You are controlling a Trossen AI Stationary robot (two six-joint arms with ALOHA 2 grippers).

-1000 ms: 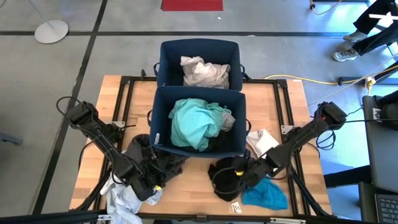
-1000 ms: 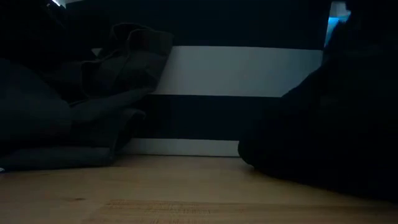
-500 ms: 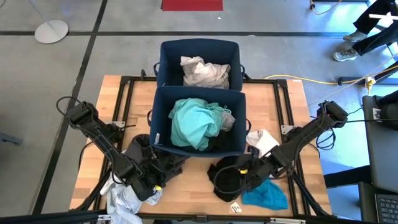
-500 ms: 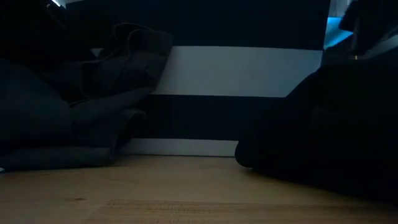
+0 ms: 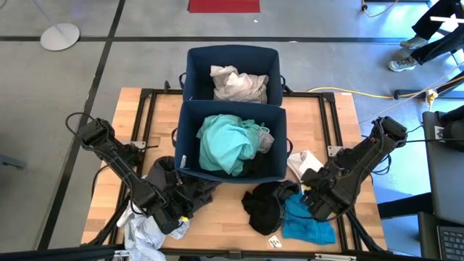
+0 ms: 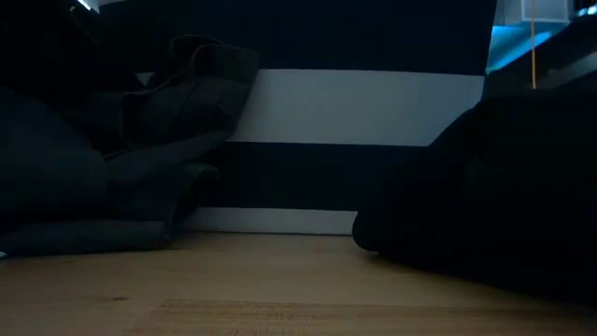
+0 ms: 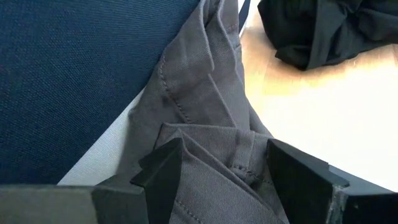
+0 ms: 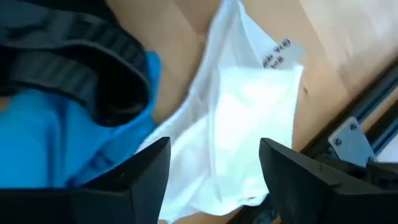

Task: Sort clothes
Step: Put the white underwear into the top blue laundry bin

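The right end effector (image 5: 317, 197) stands with its fingers spread apart and grips nothing. In the right wrist view both dark fingers (image 8: 140, 177) frame a folded white fabric garment with a printed label (image 8: 249, 124), which lies directly ahead of them on the wooden bench (image 5: 341, 123). In the high view this white garment (image 5: 306, 164) rests just beyond the end effector toward the bins, its long axis running diagonally. A teal-blue crumpled fabric garment (image 5: 308, 223) lies just beside the end effector on the near side, and a black crumpled fabric garment (image 5: 264, 208) lies inboard of it. The right arm is the nearer arm to all three.

The left end effector (image 5: 174, 217) is partly open over a dark grey woven garment (image 7: 211, 137) beside the nearer navy blue fabric bin (image 5: 190, 123).

Compared with one second earlier, the right end effector has left the black garment, moved outward and widened its fingers; the left arm is unchanged.
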